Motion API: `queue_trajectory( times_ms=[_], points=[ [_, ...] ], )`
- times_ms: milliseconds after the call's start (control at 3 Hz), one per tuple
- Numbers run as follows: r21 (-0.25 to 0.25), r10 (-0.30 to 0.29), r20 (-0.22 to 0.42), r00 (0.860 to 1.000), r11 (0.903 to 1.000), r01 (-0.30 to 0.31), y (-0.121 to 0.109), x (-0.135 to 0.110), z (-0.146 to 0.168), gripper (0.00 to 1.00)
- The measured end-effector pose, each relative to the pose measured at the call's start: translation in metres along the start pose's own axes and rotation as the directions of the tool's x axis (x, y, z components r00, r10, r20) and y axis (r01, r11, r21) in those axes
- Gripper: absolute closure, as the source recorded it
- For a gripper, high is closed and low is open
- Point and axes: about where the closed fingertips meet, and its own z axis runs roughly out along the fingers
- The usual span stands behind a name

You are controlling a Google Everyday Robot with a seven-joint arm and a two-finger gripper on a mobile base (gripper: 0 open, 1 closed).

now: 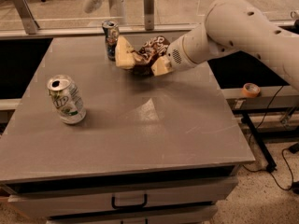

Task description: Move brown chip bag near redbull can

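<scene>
The brown chip bag (153, 48), dark brown and crinkly with white lettering, sits at the tips of my gripper's two cream fingers at the back middle of the grey table (163, 125). My gripper (141, 59) is shut on the bag, with both fingers at its right end. It reaches in from the right on a white arm (233, 27). The redbull can (110, 39) stands upright just left of the bag's cream-coloured left end, very close to it, near the table's back edge.
A green-and-white 7UP can (66, 100) stands at the table's left. A glass partition with metal posts (148, 6) runs behind the table. An orange tape roll (251, 89) lies on a shelf to the right. A drawer with a handle (128, 202) is below the tabletop.
</scene>
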Motion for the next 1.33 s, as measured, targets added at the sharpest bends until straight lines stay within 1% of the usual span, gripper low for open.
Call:
queue_trajectory(
  times_ms=[333,667,1000,1333],
  points=[
    [-0.011,-0.014,0.008,1.0,0.9998,0.014,0.005,-0.003,0.004,1.0],
    [0.02,0.026,0.006,1.0,0.9995,-0.026,-0.016,0.009,-0.012,1.0],
    [0.098,0.077,0.046,0.996,0.9919,-0.082,-0.051,0.017,-0.046,1.0],
    [0.18,0.11,0.129,0.986,0.9747,-0.132,-0.082,0.019,-0.089,1.0]
  ],
)
